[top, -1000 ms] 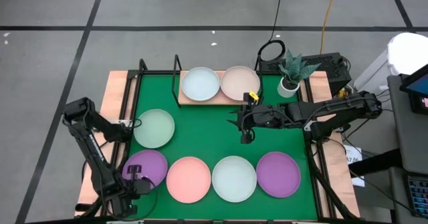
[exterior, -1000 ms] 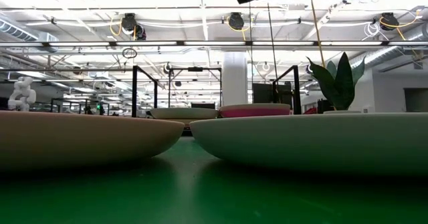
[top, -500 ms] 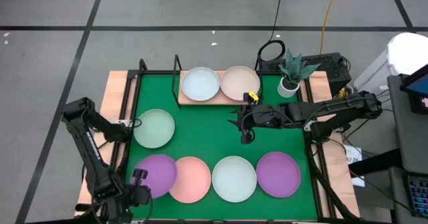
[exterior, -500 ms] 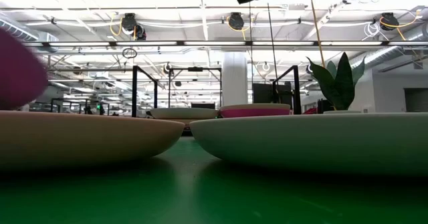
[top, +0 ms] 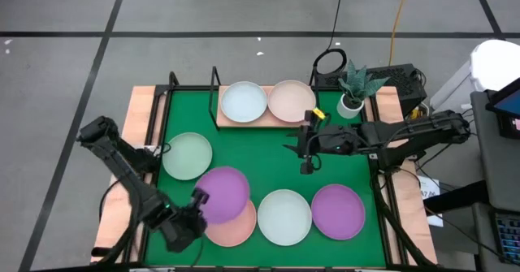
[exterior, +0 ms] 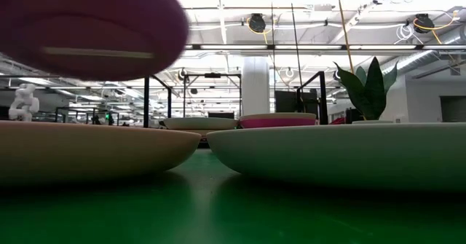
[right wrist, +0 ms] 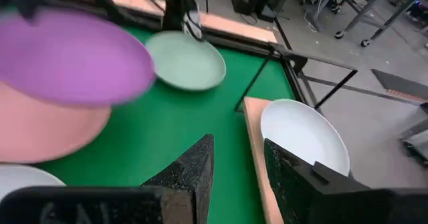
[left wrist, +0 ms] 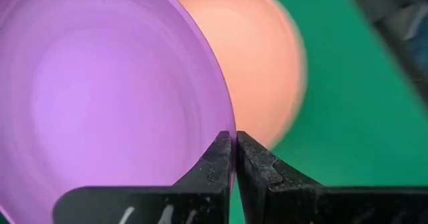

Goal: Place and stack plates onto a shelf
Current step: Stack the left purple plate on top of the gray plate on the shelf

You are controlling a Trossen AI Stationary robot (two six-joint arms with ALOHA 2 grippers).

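A green mat [top: 260, 158] covers the table, on grey floor. The shelf [top: 262, 119] at upper centre bears two plates: a pale one [top: 244, 101] and a beige one [top: 291, 100]. Five more show: mint plate [top: 187, 155] left, salmon plate [top: 236, 225], white plate [top: 284, 217], purple plate [top: 338, 211] along the bottom. The left gripper [left wrist: 234, 158] is clenched on a lifted purple plate [top: 221, 194] overlapping the salmon one. The right gripper [top: 307, 152], fingers parted, hovers mid-mat. A potted plant [top: 354, 90] stands upper right.
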